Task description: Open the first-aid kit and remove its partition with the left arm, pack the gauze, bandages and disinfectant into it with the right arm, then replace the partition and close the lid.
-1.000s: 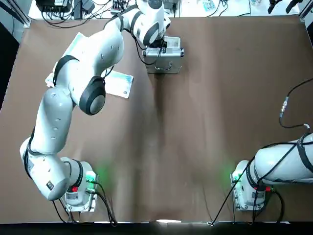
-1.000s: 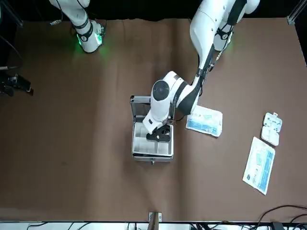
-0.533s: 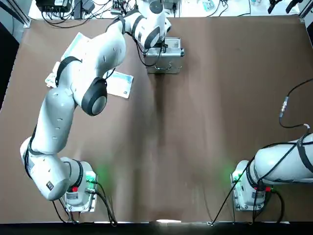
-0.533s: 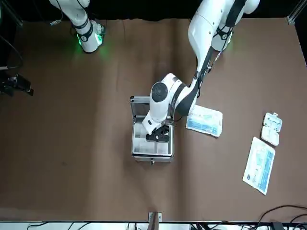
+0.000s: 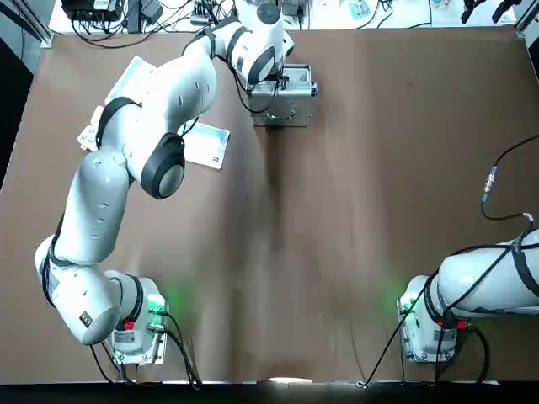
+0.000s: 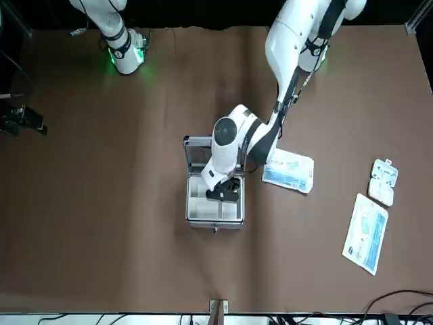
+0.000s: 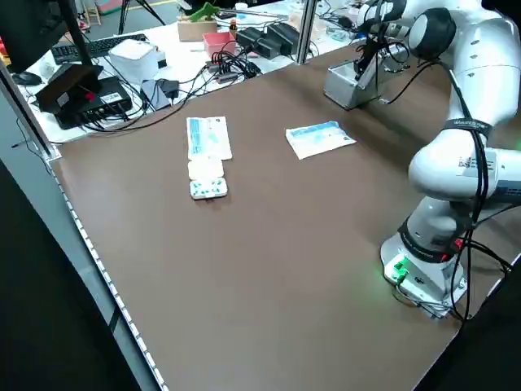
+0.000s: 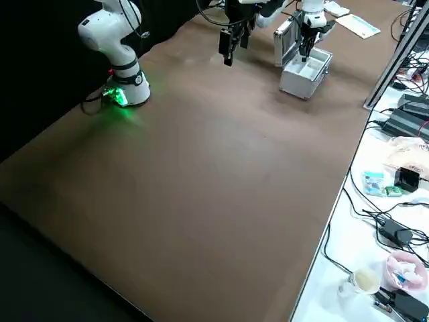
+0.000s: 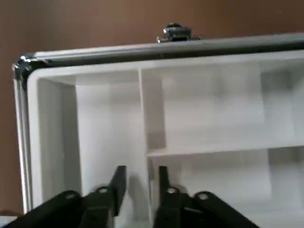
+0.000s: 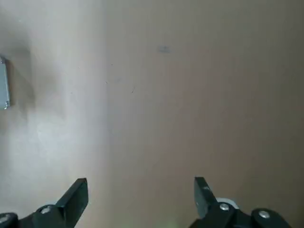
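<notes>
The silver first-aid kit [image 6: 214, 215] stands open at the far middle of the table, its lid [image 6: 201, 150] upright on the robot's side. The white partition [image 9: 204, 118] lies inside, split into compartments. My left gripper [image 9: 140, 176] is down in the case [image 5: 296, 94], its fingers [image 9: 118, 178] closed narrowly on either side of a partition wall. My right gripper [image 10: 140, 197] hangs open over bare table off to the robot's right. Three flat packets lie to the kit's left: a white-and-blue one [image 6: 289, 170], a long pale one [image 6: 366, 232] and a small blister pack [image 6: 382, 181]. The disinfectant is the small blister pack.
Both arm bases [image 5: 135, 332] sit at the near edge with green lights. A black cable [image 5: 493, 181] trails above the right arm. Beyond the table's far edge lie boxes, cables and clutter [image 7: 122, 69]. The brown table [image 5: 337, 236] stretches wide between bases and kit.
My left wrist has barely moved over the case, and its gripper is still down among the partition's compartments. The right arm and the packets have not moved.
</notes>
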Tool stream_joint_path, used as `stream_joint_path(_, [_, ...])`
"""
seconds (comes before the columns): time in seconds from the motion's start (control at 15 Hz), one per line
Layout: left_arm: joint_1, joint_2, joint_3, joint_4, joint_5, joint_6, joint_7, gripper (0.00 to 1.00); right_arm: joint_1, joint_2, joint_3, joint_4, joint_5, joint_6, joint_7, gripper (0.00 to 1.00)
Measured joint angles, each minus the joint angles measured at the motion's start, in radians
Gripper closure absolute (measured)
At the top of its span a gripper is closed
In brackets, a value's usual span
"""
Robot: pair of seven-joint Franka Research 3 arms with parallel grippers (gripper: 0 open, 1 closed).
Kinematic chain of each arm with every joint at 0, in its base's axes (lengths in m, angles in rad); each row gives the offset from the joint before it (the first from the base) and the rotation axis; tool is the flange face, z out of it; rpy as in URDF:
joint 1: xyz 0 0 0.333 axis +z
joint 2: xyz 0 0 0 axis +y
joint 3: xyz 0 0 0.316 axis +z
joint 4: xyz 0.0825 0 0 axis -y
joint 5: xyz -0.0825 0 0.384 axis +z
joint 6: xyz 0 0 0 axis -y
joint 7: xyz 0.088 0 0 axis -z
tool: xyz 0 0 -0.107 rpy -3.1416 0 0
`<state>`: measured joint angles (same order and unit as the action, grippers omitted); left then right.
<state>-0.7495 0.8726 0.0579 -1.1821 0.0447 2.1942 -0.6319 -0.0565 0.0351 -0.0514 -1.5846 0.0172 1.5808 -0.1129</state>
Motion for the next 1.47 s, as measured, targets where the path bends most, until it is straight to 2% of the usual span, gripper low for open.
stream_joint_path(0.47, [0.003,-0.051,0.017,0.016,0.0,-0.019,0.0,0.02,0.0,0.0,0.0,0.0,0.0,0.0,0.0,0.01])
stream_joint_path(0.8, [0.042,-0.141,0.029,0.021,-0.015,-0.105,-0.002,0.01,0.0,0.0,0.0,0.0,0.002,0.0,0.0,0.01])
stream_joint_path(1.07, [0.071,-0.234,0.029,0.023,-0.026,-0.247,0.004,0.01,0.0,0.0,0.0,0.0,0.003,0.001,0.0,0.01])
stream_joint_path(1.33, [0.069,-0.286,0.026,0.023,-0.07,-0.349,0.004,0.01,0.0,0.0,0.0,0.0,0.003,0.002,0.0,0.01])
stream_joint_path(1.4, [0.069,-0.3,0.026,0.023,-0.093,-0.387,0.004,0.04,0.0,0.0,0.0,0.0,0.003,0.002,0.0,0.01])
stream_joint_path(1.47, [0.068,-0.315,0.025,0.023,-0.122,-0.436,0.004,0.12,0.0,0.0,0.0,0.0,0.003,0.002,0.0,0.01])
